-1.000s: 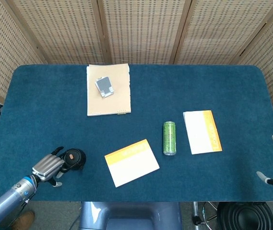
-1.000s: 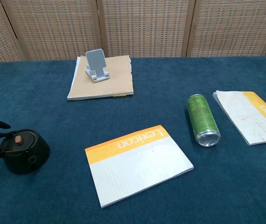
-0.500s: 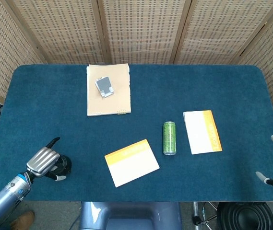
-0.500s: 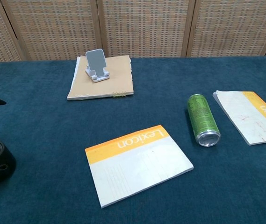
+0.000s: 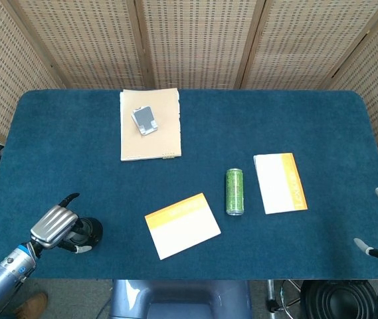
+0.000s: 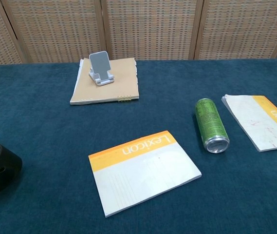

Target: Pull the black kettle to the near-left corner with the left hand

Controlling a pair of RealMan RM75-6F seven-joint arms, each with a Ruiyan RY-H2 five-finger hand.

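Gripping black kettle (image 5: 86,230) – left hand (image 5: 54,226), upright

Bare cloth (image 5: 76,173) around kettle (image 5: 88,230)

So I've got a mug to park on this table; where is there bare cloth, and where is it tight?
Free: the far-right stretch behind the green can and right notepad, and the left-middle cloth between the brown notebook and black kettle. Tight: the near strip, where the Lexicon pad, can and right notepad lie close, and the near-left corner with kettle and left hand.
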